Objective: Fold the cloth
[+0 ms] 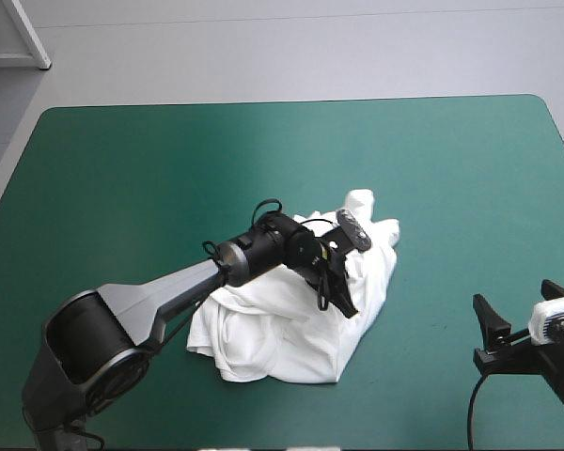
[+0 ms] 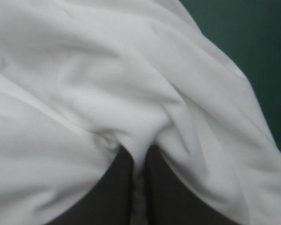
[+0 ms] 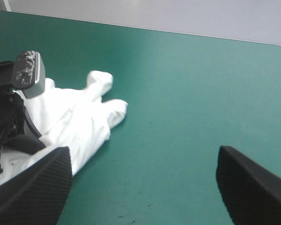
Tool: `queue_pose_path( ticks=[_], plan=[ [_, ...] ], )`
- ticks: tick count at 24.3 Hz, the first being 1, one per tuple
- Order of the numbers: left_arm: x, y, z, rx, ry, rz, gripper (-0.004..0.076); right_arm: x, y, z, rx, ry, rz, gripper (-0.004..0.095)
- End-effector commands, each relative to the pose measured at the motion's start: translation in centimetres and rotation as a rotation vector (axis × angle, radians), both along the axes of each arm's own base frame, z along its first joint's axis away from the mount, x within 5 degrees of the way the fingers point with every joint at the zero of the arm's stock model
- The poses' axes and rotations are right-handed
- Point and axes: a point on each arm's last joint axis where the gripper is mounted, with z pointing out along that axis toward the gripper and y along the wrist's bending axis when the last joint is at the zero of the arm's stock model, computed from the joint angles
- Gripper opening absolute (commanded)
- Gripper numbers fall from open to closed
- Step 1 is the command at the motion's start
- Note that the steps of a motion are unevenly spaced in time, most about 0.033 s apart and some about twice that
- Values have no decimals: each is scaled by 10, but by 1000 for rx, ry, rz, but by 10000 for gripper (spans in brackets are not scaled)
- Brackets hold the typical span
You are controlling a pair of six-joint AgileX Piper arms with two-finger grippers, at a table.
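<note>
The white T-shirt (image 1: 296, 315) lies as a crumpled heap near the middle of the table, toward its front edge. My left gripper (image 1: 341, 303) is down on the heap's right side. In the left wrist view its black fingers (image 2: 166, 197) are all but shut, with a pinched fold of the T-shirt (image 2: 131, 93) between them. My right gripper (image 1: 489, 340) hovers near the front right corner, apart from the cloth. Its fingers (image 3: 33, 190) stand wide open over bare cover, and the T-shirt (image 3: 82, 119) lies ahead of it to one side.
The teal-green cover (image 1: 169, 178) is bare around the heap. The table's far edge (image 3: 178, 32) shows ahead of the right gripper.
</note>
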Motion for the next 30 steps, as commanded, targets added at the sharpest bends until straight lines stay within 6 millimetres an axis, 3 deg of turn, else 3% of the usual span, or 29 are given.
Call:
queue_pose_path(
  ticks=[1, 3, 5, 8, 11, 14, 16, 18, 21, 22, 25, 30],
  plan=[
    [-20, -19, 40, -101, -109, -64, -10, 3, 0, 14, 24, -70, -8, 796],
    [-22, -22, 42, -126, -106, -27, -2, 3, 0, 13, 19, -63, -9, 796],
    [-20, -22, 45, -141, -94, 3, 59, 3, -1, 12, 7, -48, -12, 796],
    [-19, -23, 52, -154, -96, 14, 288, 3, -2, 9, -21, -15, -21, 796],
    [-17, -24, 74, -175, -83, 55, 601, 5, -3, 7, -36, 8, -29, 796],
    [-14, -17, 98, -147, -99, 105, 580, 8, -3, 6, -14, 31, -37, 796],
    [-8, 3, 118, -65, -151, 174, 522, 18, -2, 1, 40, 105, -73, 796],
    [-9, 26, 134, -19, -149, 218, 490, 37, 0, -5, 41, 218, -85, 796],
    [-27, 67, 163, -15, -135, 280, 490, 72, 5, -3, 26, 304, -83, 796],
    [-30, 75, 165, -8, -129, 298, 489, 76, 6, -1, 28, 304, -83, 796],
    [-54, 126, 166, 19, -94, 432, 489, 97, 9, 10, 48, 307, -91, 796],
    [-90, 183, 145, 32, -58, 627, 489, 105, 10, 12, 35, 330, -88, 796]
  ],
)
